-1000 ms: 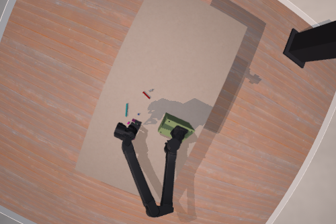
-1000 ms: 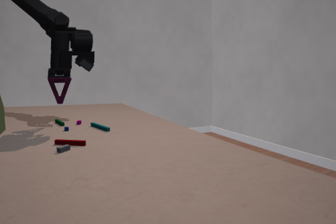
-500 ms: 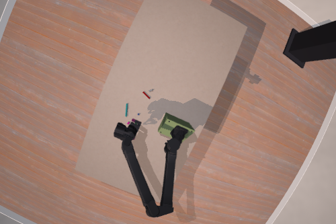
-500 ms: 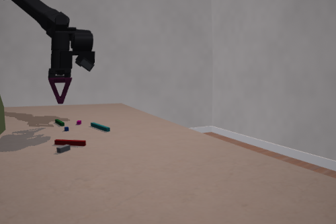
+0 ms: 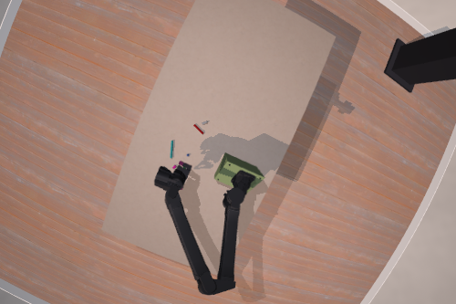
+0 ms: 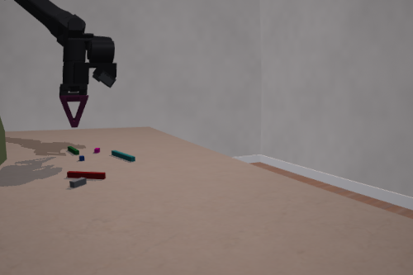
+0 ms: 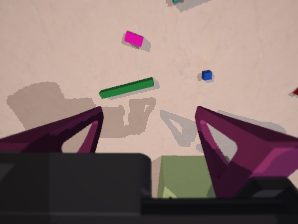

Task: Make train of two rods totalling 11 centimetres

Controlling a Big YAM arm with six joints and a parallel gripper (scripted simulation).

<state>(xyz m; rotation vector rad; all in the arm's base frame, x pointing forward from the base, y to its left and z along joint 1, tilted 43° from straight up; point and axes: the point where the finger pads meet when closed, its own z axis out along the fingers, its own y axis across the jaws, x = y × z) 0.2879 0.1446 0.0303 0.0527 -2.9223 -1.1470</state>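
My gripper (image 6: 73,123) is open and empty, hanging above the mat; it also shows in the wrist view (image 7: 150,125) and in the overhead view (image 5: 184,168). A green rod (image 7: 126,88) lies flat just beyond the fingers, also seen in the side view (image 6: 73,150). A magenta rod (image 7: 134,38) (image 6: 97,150) and a small blue rod (image 7: 207,75) (image 6: 82,158) lie near it. A turquoise rod (image 6: 123,155) (image 5: 171,149) lies farther out. A red rod (image 6: 86,174) (image 5: 199,129) and a grey rod (image 6: 78,182) (image 5: 205,122) lie apart from the others.
The arm's green base block (image 5: 238,172) stands on the mat to the right of the gripper. A dark post (image 5: 421,61) stands at the far right, off the mat.
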